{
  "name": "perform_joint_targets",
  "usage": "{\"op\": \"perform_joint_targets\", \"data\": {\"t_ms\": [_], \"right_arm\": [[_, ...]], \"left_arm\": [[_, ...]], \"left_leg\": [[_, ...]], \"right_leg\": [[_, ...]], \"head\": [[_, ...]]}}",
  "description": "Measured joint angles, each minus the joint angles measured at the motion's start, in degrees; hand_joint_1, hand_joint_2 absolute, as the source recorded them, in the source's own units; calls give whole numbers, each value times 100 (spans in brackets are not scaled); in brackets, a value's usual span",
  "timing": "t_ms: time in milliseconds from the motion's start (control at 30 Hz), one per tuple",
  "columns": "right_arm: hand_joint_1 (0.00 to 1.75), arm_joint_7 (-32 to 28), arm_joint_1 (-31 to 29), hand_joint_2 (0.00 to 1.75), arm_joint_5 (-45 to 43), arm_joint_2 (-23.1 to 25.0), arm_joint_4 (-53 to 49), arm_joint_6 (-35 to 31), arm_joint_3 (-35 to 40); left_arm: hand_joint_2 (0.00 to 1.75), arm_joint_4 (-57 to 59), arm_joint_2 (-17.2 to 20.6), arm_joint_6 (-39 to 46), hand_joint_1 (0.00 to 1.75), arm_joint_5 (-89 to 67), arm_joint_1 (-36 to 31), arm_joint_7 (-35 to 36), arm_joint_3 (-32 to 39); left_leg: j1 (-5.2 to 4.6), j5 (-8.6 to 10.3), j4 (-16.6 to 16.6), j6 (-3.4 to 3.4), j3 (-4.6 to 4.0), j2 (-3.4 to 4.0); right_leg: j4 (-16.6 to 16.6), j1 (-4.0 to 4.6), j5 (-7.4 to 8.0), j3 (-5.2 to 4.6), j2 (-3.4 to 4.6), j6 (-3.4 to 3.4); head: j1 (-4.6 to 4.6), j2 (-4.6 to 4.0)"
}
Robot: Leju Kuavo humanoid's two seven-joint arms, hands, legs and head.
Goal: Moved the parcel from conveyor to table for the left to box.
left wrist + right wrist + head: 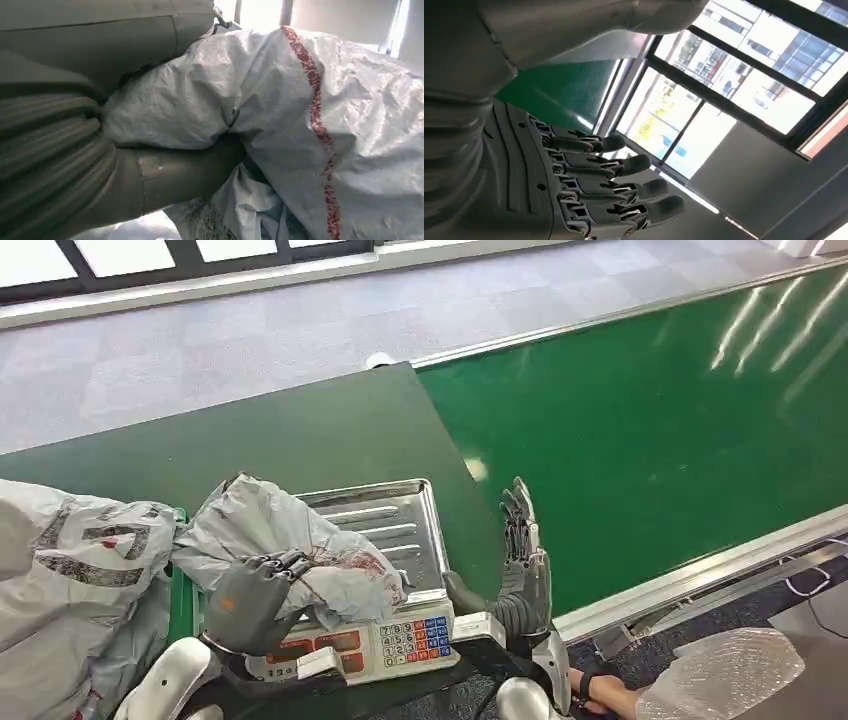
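A crumpled grey plastic parcel [290, 540] with red print lies on the metal tray of a weighing scale [400, 520]. My left hand [255, 600] grips its near edge, fingers curled over the bag. In the left wrist view the thumb presses into the parcel [300, 125], which shows a red stripe. My right hand [520, 560] stands beside the scale on its right, fingers straight and apart, holding nothing. The right wrist view shows the same hand [589, 185] with fingers extended.
The scale's keypad [410, 638] faces me at the table's near edge. Several grey parcels [70, 580] fill a green box at the left. The green conveyor belt [660, 420] runs to the right. A person's hand and forearm in a whitish textured sleeve show at bottom right.
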Motion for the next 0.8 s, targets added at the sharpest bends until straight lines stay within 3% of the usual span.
{"op": "perform_joint_targets", "data": {"t_ms": [267,800], "right_arm": [[0,-31,-4,175,33,81,-44,116,-70],[0,-46,-53,175,37,120,-41,116,-79]], "left_arm": [[175,-869,-68,657,175,-63,261,-114,231],[175,-1280,-212,802,175,109,488,-210,448]], "left_leg": [[0,0,0,0,-3,0],[0,0,0,0,-4,0]], "right_leg": [[0,0,0,-4,0,0],[0,0,0,-5,0,0]], "head": [[0,0],[0,0]]}}
